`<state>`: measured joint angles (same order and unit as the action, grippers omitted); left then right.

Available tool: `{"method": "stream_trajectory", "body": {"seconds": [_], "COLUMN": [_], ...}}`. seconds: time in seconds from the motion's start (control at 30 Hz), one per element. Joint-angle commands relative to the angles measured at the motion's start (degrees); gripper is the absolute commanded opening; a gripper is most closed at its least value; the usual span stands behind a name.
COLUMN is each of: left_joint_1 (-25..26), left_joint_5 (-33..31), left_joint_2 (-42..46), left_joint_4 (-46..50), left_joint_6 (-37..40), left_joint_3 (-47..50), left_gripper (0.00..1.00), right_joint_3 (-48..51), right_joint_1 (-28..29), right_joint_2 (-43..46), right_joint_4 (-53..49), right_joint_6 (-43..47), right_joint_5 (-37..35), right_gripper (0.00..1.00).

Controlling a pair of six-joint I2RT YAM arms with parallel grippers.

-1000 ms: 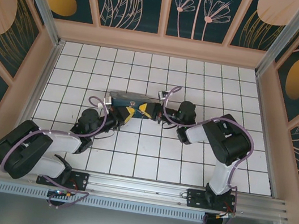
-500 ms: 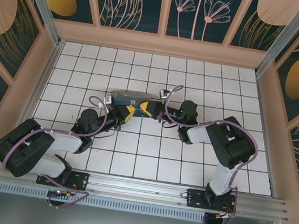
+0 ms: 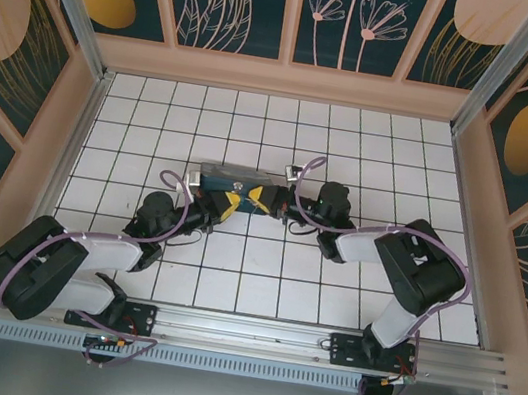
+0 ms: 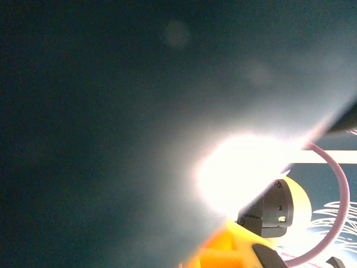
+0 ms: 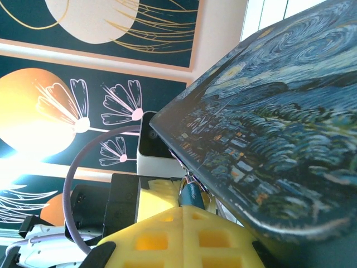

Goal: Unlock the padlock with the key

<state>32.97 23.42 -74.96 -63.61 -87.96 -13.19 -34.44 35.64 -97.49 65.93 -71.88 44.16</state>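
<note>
Left pincer [image 3: 226, 203] closed, seemingly on box; right pincer [image 3: 265, 198] closed tight; tips meet at box [image 3: 233, 172]; hold on anything unclear; bluish padlock [image 5: 191, 196] under box edge, just beyond right pincer's yellow finger.

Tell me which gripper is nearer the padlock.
Right, narrowly. The padlock sits at the yellow tips of the right gripper, under the edge of the painted box. The left gripper faces it from the opposite side, seemingly slightly farther off.
</note>
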Motion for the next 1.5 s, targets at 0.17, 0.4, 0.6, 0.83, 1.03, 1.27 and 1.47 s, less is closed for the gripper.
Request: {"method": "stream_trajectory", "body": {"seconds": [0.17,0.4,0.6,0.83,1.03,1.27,1.47], "left_joint_1": [1.6,1.4,1.5,1.4,1.5,1.4,1.4], "left_joint_5": [7.6,7.4,7.2,6.7,6.6,6.7,6.7], "left_joint_2": [2.8,2.8,2.8,3.0,3.3,3.3,3.6], "left_joint_4": [-7.0,-5.1,-1.9,-0.1,0.7,0.4,0.4], "left_joint_6": [1.8,2.5,3.5,3.8,4.3,4.1,4.1], "left_joint_3": [-2.7,-3.1,-3.8,-3.8,-3.8,-3.8,-3.8], "left_gripper": [0.00,0.00,0.00,0.00,0.00,0.00,0.00], "right_joint_3": [1.8,0.9,2.1,3.0,3.1,2.1,1.0], "right_joint_1": [-0.1,0.3,-0.2,-0.2,0.5,1.7,2.0], "right_joint_2": [0.9,2.7,7.5,10.7,11.2,8.8,7.5], "right_joint_4": [-4.2,-10.7,-14.3,-16.5,-16.8,-15.3,-14.3], "right_joint_6": [2.2,6.8,9.6,9.8,9.7,9.0,8.4], "right_joint_5": [-7.0,-7.5,-7.5,-7.7,-8.4,-9.0,-9.0], "right_gripper": [0.00,0.00,0.00,0.00,0.00,0.00,0.00]}}
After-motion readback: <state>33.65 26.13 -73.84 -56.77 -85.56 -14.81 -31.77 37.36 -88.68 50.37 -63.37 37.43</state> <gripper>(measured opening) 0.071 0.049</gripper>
